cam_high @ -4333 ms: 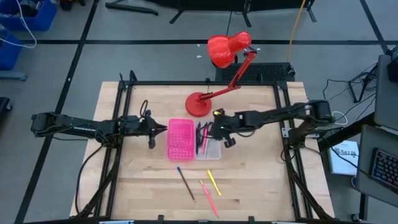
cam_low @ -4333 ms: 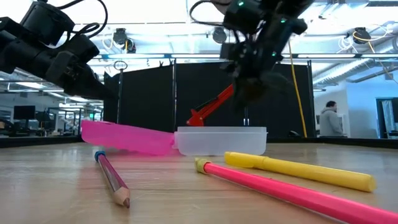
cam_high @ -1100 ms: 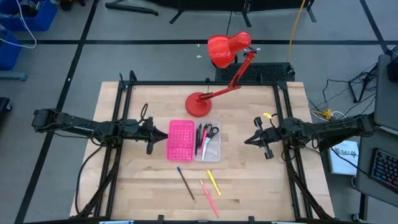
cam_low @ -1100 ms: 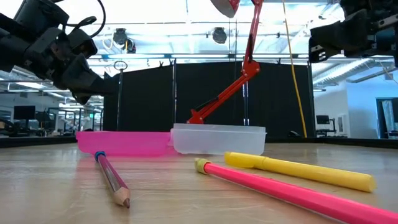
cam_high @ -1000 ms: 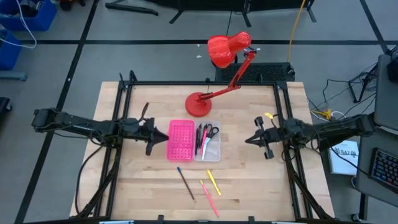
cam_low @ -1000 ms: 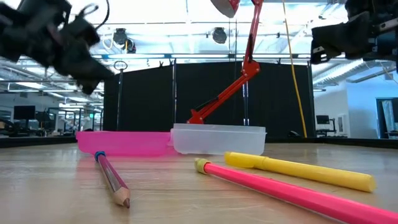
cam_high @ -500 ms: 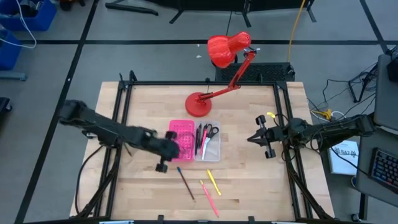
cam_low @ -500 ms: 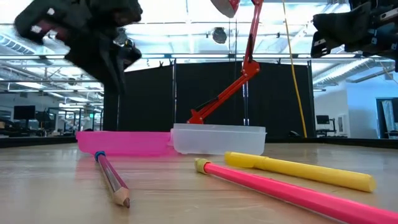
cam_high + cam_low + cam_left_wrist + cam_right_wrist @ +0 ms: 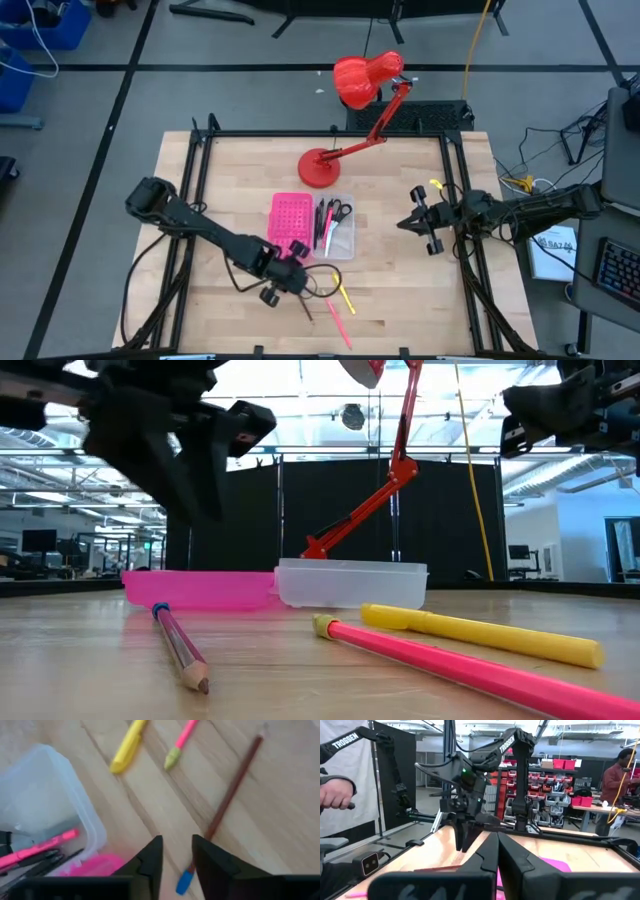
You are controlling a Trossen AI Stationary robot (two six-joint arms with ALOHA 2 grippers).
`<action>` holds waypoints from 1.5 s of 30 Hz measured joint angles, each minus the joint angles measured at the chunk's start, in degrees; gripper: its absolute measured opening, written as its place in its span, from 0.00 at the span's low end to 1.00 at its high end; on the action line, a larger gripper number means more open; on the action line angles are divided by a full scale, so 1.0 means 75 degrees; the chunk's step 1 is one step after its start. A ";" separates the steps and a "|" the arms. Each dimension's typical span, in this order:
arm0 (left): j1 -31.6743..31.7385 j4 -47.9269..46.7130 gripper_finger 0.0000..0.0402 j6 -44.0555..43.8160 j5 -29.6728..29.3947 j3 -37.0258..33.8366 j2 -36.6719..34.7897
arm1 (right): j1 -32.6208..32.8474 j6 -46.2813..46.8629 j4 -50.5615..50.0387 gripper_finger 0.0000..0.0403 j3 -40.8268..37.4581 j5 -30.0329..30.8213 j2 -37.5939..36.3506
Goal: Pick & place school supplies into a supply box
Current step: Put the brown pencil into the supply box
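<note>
Reaching is the step in hand: left gripper (image 9: 291, 281), fingers slightly parted and empty, hovers over the pencil (image 9: 299, 293) lying near the box (image 9: 345, 247), needing descent to straddle it, while right gripper (image 9: 412, 222), closed, waits at right.

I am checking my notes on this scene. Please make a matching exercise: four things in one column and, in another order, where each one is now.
Things:
1. scissors
2. brown pencil
3. left gripper
4. right gripper

Places:
A. on the table, outside the supply box
B. hanging by the table's right edge
C. in the clear half of the box
D. above the brown pencil

Pairs: 1-C, 2-A, 3-D, 4-B
</note>
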 joint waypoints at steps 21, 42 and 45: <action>0.0483 -0.0613 0.45 0.3039 0.0655 -0.0262 0.0044 | 0.0000 0.0000 -0.0107 0.00 -0.0009 0.0009 0.0003; 0.0766 -0.0345 0.42 0.3847 0.0753 -0.0252 0.0822 | -0.0003 -0.0023 -0.0315 0.00 -0.0009 0.0035 0.0241; 0.0766 -0.0352 0.42 0.4003 0.0447 -0.0117 0.0822 | -0.0003 -0.0011 -0.0312 0.00 -0.0009 0.0035 0.0242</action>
